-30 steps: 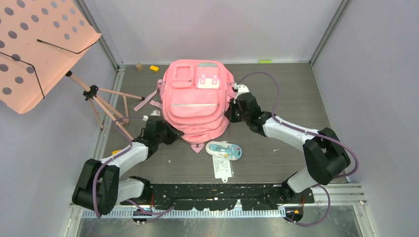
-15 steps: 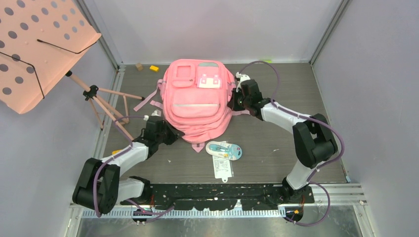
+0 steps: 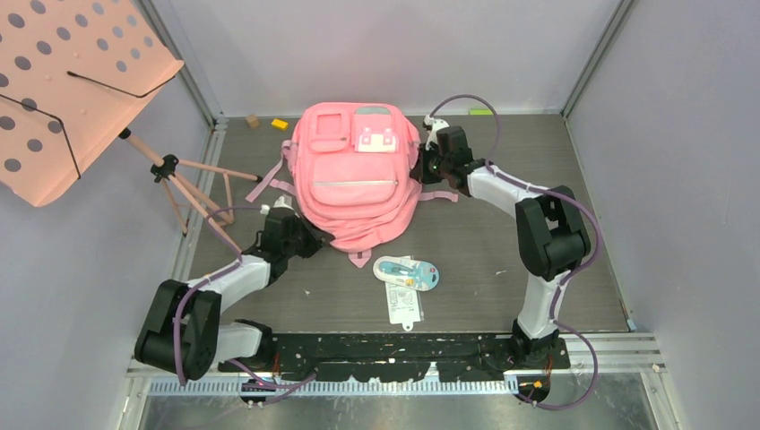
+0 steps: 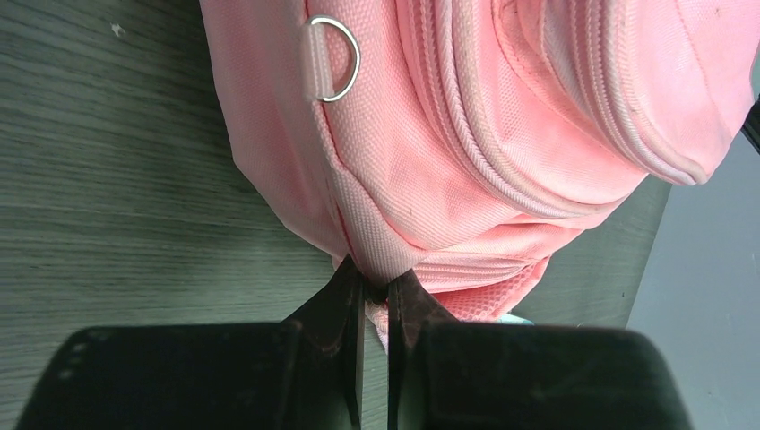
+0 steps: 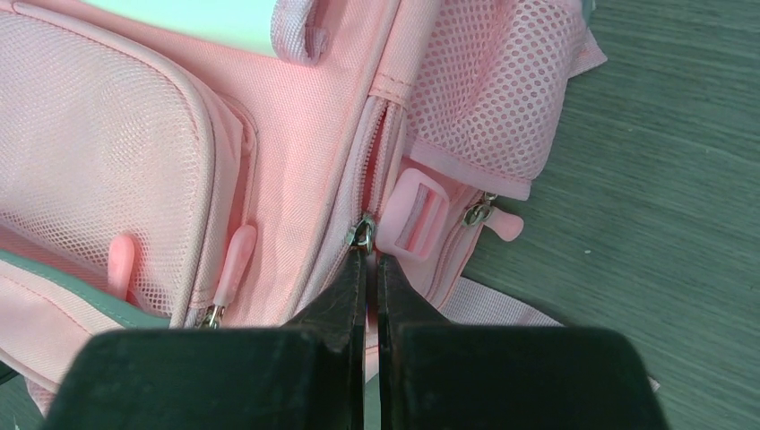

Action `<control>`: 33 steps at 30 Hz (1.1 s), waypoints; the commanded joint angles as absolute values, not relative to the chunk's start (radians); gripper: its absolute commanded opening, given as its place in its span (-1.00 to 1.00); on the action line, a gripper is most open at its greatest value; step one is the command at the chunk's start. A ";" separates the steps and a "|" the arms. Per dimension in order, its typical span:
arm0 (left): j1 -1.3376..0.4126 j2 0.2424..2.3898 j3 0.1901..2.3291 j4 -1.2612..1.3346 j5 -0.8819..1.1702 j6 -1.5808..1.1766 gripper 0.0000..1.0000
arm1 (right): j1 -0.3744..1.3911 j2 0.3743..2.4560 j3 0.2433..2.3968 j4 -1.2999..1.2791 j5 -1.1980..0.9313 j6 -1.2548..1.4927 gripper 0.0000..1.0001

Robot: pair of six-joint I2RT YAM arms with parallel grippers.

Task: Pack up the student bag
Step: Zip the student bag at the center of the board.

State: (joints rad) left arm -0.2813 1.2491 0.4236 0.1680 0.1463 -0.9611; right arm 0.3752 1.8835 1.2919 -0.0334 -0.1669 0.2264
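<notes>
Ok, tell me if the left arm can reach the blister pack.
Probably not yet: the left claw is shut on the hem of the student bag. The blister pack itself lies uncovered nearby.

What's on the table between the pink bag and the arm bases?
The top view shows two things there: a blue-and-white blister pack close to the student bag, and a flat white packet nearer the robot.
</notes>
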 commanded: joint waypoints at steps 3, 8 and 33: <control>-0.231 1.261 0.410 0.029 0.022 -0.898 -1.00 | 0.248 1.933 1.409 0.127 0.030 0.145 -0.99; -0.227 1.256 0.421 0.009 0.024 -0.887 -1.00 | 0.233 1.936 1.452 0.114 -0.031 0.148 -0.99; -0.189 1.130 0.960 -0.599 0.258 -0.477 0.86 | 0.334 1.665 1.309 -0.017 -0.477 0.336 0.62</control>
